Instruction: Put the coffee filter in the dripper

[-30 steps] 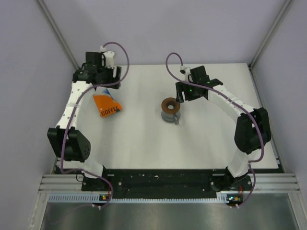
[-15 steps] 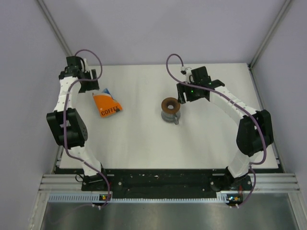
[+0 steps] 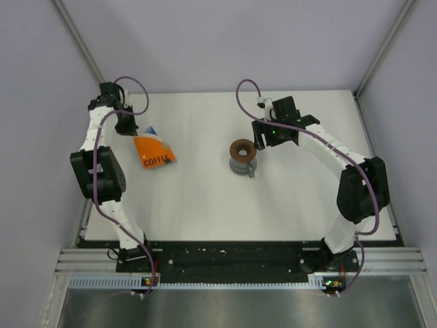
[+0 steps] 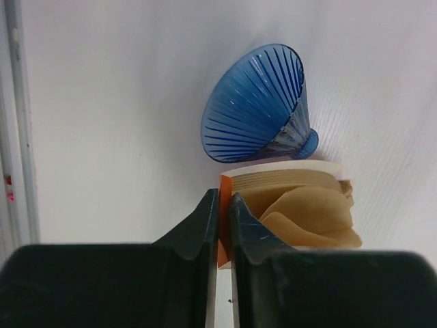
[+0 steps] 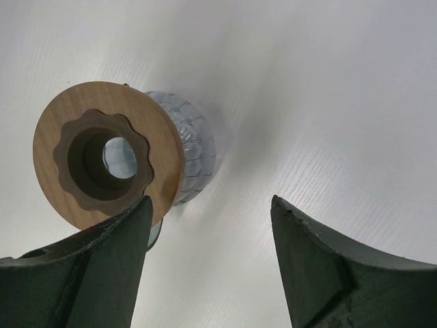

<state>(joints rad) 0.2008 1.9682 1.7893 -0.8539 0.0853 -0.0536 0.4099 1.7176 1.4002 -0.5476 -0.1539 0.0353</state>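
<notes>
Risk: left hand (image 4: 224, 195) looks clamped on pack (image 4: 225, 182) edge, not on filter (image 4: 307, 212) still inside it, so whole pack may lift. Right hand (image 5: 210, 201), fingers apart, hovers by dripper (image 5: 157, 147) mid-worktop (image 3: 205, 198). Left wrist cam shows filters + blue cone (image 4: 256, 102); top cam doesn't resolve filters.

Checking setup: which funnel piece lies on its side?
The blue ribbed cone by the orange pack; the brown dripper sits upright on the clear cup.
</notes>
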